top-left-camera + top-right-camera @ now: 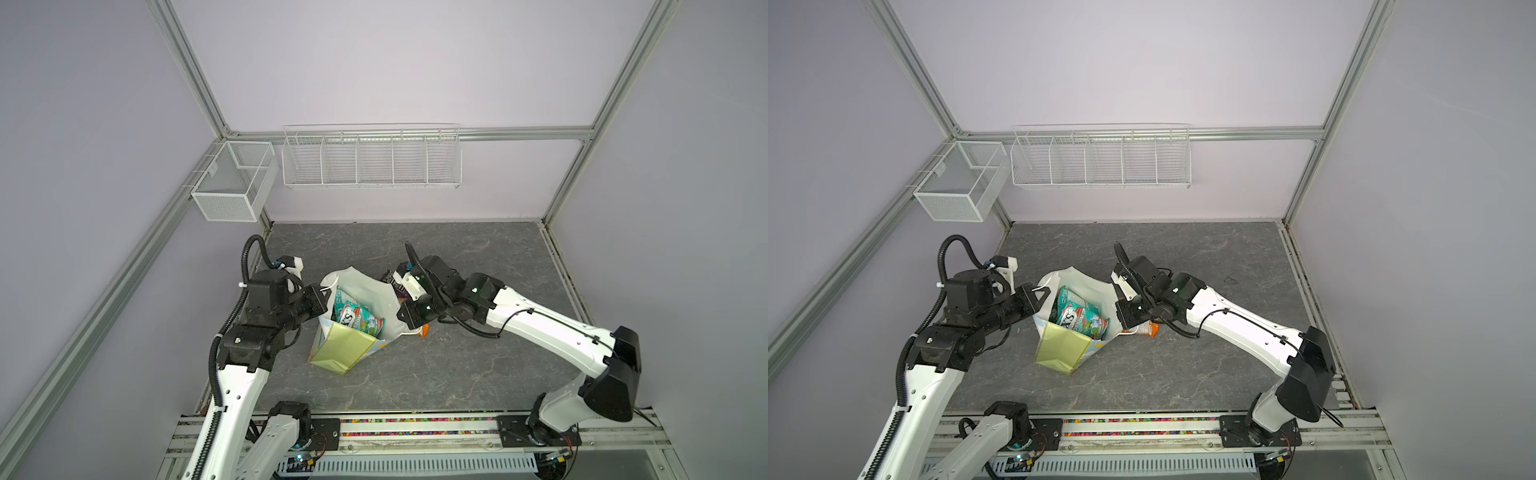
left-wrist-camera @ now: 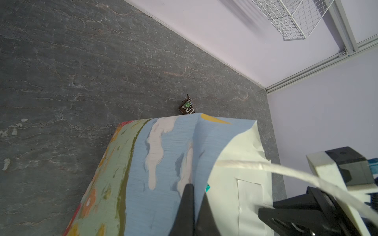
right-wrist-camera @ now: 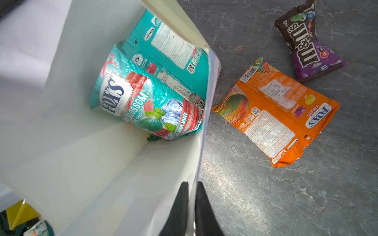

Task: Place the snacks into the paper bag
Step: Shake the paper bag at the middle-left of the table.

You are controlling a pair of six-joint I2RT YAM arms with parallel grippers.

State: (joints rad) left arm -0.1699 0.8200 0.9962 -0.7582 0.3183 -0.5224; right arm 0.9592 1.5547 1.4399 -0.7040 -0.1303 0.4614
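Lab robot cell: aluminium framing (image 1: 189, 62) at upper left, lilac walls (image 1: 395, 62), wire baskets (image 1: 371, 160) hung upper centre, mounting rail (image 1: 415, 434) along bottom.

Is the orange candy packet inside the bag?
No, the orange FOX'S pouch lies on the grey table outside the paper bag, next to its wall.

Orange pouch (image 1: 1153, 329) at 3 o'clock of paper bag (image 1: 1063, 345), mostly hidden under right arm (image 1: 1225, 320); M&M's pack (image 2: 187, 107) half behind bag; green sliver (image 3: 152, 139) under FOX'S pouch (image 3: 143, 102), unidentifiable; right claw (image 3: 192, 183) cut off by frame edge
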